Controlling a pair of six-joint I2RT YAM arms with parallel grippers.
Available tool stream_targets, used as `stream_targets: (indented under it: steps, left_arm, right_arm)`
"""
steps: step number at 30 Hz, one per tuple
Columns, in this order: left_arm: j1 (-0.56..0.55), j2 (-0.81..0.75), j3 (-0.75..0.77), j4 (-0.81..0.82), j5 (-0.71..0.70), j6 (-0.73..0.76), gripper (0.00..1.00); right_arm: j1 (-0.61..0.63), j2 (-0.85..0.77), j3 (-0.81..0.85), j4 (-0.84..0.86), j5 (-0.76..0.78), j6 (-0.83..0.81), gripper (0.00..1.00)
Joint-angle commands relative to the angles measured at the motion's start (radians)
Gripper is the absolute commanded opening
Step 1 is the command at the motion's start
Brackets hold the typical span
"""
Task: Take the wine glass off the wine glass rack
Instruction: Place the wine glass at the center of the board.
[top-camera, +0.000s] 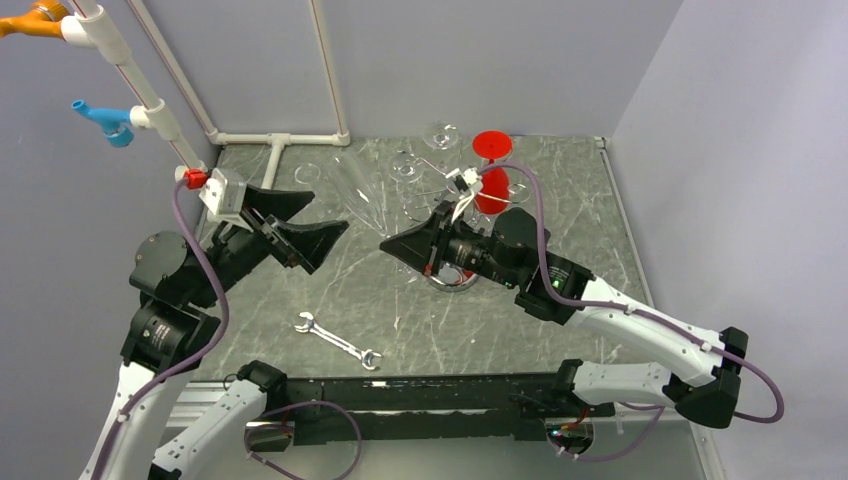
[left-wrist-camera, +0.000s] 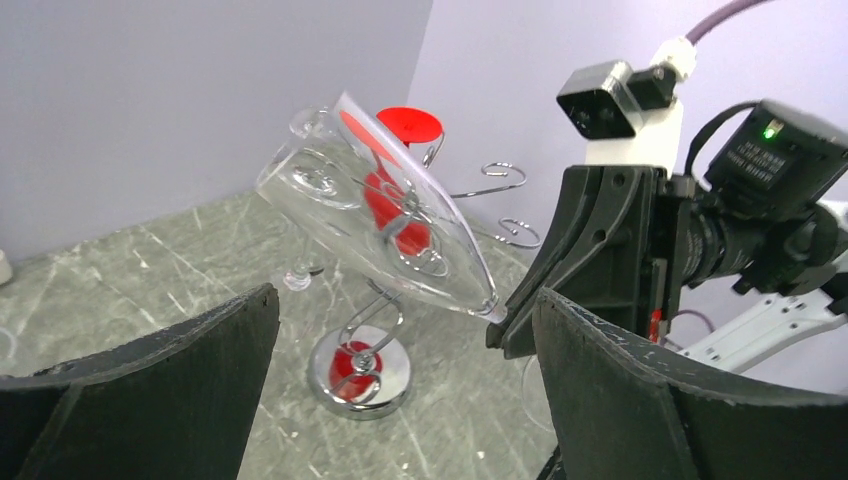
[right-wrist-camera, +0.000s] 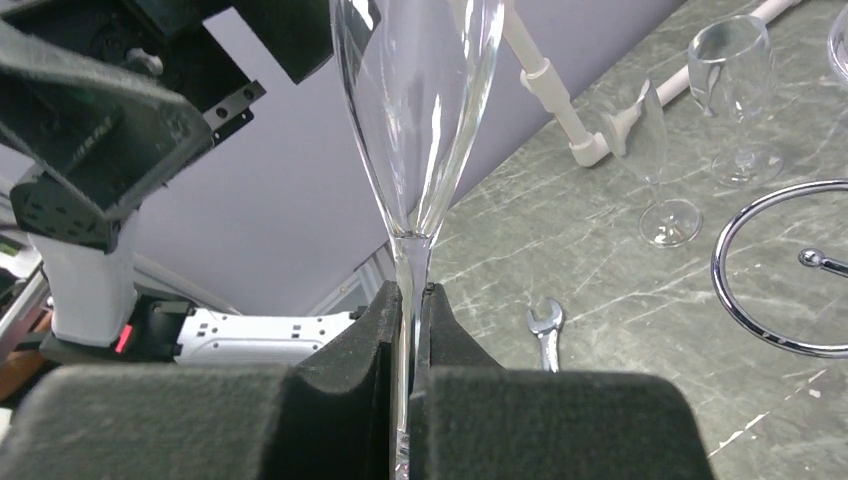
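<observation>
My right gripper (top-camera: 393, 243) is shut on the stem of a clear flute wine glass (top-camera: 362, 195), holding it tilted in the air, bowl pointing to the far left. In the right wrist view the stem (right-wrist-camera: 410, 290) is pinched between the pads and the bowl (right-wrist-camera: 420, 110) rises above. The chrome wine glass rack (left-wrist-camera: 360, 372) stands just beyond, with a red glass (left-wrist-camera: 400, 190) hanging on its wire arms; its base (top-camera: 452, 284) is mostly hidden under my right arm. The held glass (left-wrist-camera: 390, 230) is apart from the rack's arms. My left gripper (top-camera: 328, 213) is open and empty, left of the glass.
A silver wrench (top-camera: 338, 342) lies on the table near the front. Several clear glasses (top-camera: 405, 165) hang on the rack, and two more stand at the back left, seen in the right wrist view (right-wrist-camera: 740, 90). A white pipe frame (top-camera: 280, 140) runs along the back left.
</observation>
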Motion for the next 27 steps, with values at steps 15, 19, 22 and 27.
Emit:
stream_targets:
  steps: [15, 19, 22, 27]
  left_arm:
    - [0.001, 0.069, -0.006, 0.179, 0.078, -0.264, 0.99]
    - [0.000, 0.085, 0.012, 0.171, 0.090, -0.283, 0.98]
    - [0.000, 0.104, 0.037, 0.132, 0.089, -0.280, 0.97]
    - [0.000, 0.122, 0.051, 0.117, 0.108, -0.281, 0.92]
  right_arm:
    - [0.003, -0.098, -0.091, 0.190, -0.082, -0.157, 0.00]
    - [0.003, -0.107, -0.116, 0.234, -0.116, -0.178, 0.00]
    - [0.003, -0.112, -0.138, 0.270, -0.143, -0.209, 0.00]
    - [0.003, -0.104, -0.149, 0.275, -0.164, -0.256, 0.00]
